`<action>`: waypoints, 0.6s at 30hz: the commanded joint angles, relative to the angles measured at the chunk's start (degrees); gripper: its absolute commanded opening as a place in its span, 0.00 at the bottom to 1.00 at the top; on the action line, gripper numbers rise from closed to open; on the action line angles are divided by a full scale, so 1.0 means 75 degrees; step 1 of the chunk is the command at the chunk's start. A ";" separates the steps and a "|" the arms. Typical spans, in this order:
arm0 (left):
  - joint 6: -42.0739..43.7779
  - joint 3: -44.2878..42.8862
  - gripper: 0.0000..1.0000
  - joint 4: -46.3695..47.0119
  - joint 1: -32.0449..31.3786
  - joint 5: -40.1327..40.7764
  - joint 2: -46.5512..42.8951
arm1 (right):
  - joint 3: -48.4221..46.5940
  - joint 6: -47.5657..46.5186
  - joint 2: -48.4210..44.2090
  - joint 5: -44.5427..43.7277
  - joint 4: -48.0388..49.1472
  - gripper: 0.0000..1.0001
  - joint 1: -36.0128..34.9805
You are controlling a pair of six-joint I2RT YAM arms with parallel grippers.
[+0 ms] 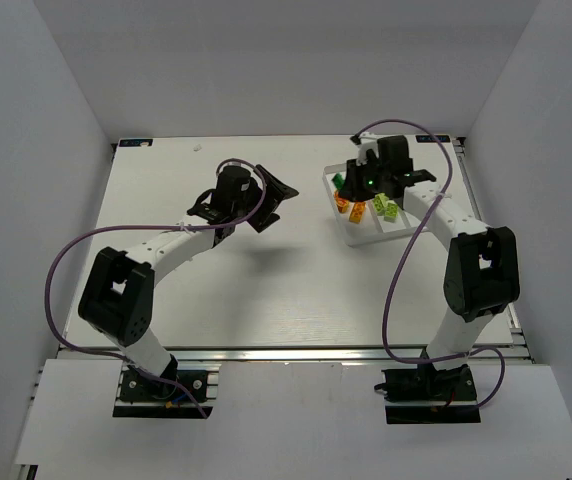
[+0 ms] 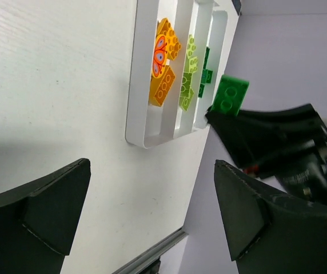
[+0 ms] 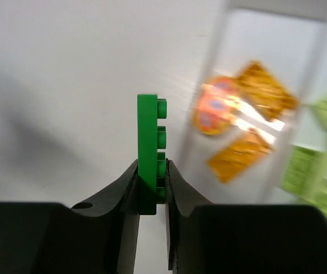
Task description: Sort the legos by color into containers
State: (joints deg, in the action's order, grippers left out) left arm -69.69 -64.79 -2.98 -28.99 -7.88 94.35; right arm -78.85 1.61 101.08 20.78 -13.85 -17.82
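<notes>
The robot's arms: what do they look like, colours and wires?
The left arm and right arm are white tubes between chunky black joints, each trailing a looping purple cable. The left gripper and right gripper are black, with two wedge-shaped fingers.

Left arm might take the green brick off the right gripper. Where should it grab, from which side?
Probably the free half of the green brick sticking out past the right gripper, coming from the opposite end. That grip pinches only its base, across studded face and back, leaving the outer half bare to clamp the same way.
</notes>
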 commanded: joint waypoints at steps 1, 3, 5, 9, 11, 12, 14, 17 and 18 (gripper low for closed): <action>0.0562 0.0059 0.98 -0.0294 0.0092 0.0301 -0.0859 | -0.0571 -0.0764 -0.0142 -0.1407 -0.0309 0.00 0.0803; 0.0550 0.0469 0.98 0.0033 0.0092 0.0207 -0.1256 | -0.1283 -0.1127 0.0326 -0.1726 -0.0765 0.00 0.1192; 0.0515 0.1102 0.98 0.0279 0.0092 0.0148 -0.1551 | -0.1766 -0.1501 0.0875 -0.2019 -0.1082 0.00 0.1624; 0.0561 0.1830 0.98 0.0339 0.0092 0.0265 -0.2266 | -0.2902 -0.2299 0.1966 -0.2347 -0.1538 0.00 0.1966; 0.0736 0.2006 0.98 0.0211 0.0092 0.0406 -0.2641 | -0.3816 -0.2684 0.2713 -0.2418 -0.1902 0.00 0.2060; 0.0807 0.2041 0.98 0.0141 0.0092 0.0452 -0.2746 | -0.4086 -0.2756 0.2962 -0.2558 -0.2171 0.00 0.2060; 0.1076 0.2077 0.98 -0.0104 0.0092 0.0616 -0.3039 | -0.4638 -0.2885 0.3419 -0.2594 -0.2337 0.00 0.2119; 0.1334 0.2135 0.98 -0.0340 0.0092 0.0780 -0.3368 | -0.4651 -0.3132 0.3678 -0.2735 -0.2080 0.04 0.2189; 0.1347 0.2170 0.98 -0.0387 0.0092 0.0804 -0.3461 | -0.4697 -0.3190 0.3749 -0.2735 -0.2056 0.09 0.2201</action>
State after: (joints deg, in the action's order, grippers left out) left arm -62.67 -49.15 -4.12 -28.38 -4.14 72.20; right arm -111.18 -18.59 128.66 1.91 -27.66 -1.58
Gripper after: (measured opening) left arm 0.981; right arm 0.240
